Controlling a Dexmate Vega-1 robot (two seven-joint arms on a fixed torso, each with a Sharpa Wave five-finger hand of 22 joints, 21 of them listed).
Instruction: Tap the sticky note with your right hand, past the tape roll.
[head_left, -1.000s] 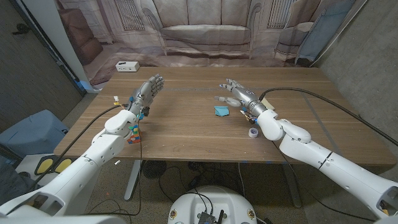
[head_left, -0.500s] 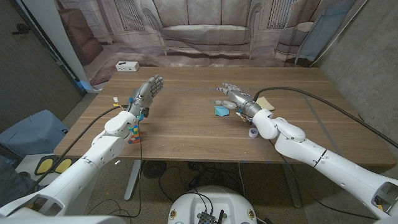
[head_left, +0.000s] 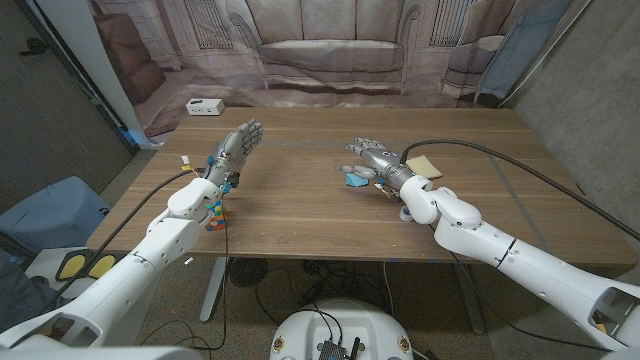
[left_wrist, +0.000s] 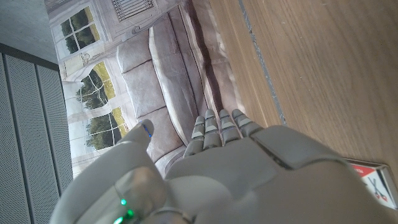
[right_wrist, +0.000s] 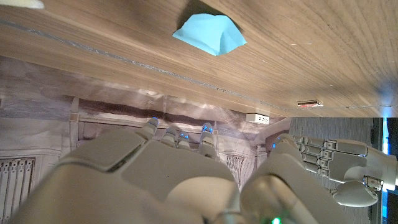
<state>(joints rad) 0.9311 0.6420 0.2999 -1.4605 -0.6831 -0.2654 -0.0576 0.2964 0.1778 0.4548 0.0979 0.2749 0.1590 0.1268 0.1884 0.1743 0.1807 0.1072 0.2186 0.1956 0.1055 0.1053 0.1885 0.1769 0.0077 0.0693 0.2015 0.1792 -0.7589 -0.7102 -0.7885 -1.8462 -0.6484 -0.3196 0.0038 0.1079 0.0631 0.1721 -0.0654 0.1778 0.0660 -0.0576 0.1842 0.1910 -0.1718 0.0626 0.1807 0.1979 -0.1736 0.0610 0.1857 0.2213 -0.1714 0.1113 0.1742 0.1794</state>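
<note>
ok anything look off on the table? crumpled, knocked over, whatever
One thing: the blue sticky note is crumpled, its edges lifted off the wooden table rather than lying flat. It sits just beside the right hand. The yellowish pad past the right wrist lies flat. Nothing looks spilled or broken.

White arms, grey hands, black cables
</note>
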